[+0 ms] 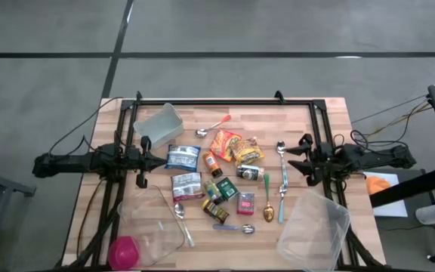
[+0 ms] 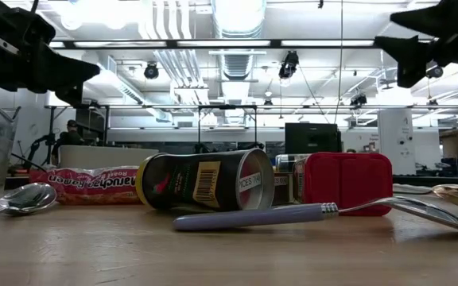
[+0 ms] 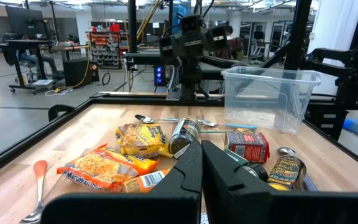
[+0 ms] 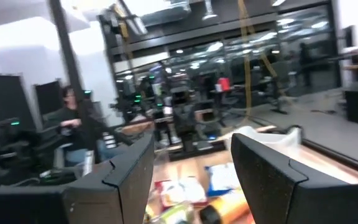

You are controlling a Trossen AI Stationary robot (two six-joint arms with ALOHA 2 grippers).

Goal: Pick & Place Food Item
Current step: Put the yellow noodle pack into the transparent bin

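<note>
Food items are lying in a cluster at mid-table, between the two grippers: two noodle packets, two silver pouches, one red box and several small jars. Six spoons are lying around them. Three clear bins are standing on the table: one behind the left fingers, two on the near side. The left gripper is hovering with fingers closed together, holding nothing. The right gripper is hovering with fingers half open, holding nothing.
</note>
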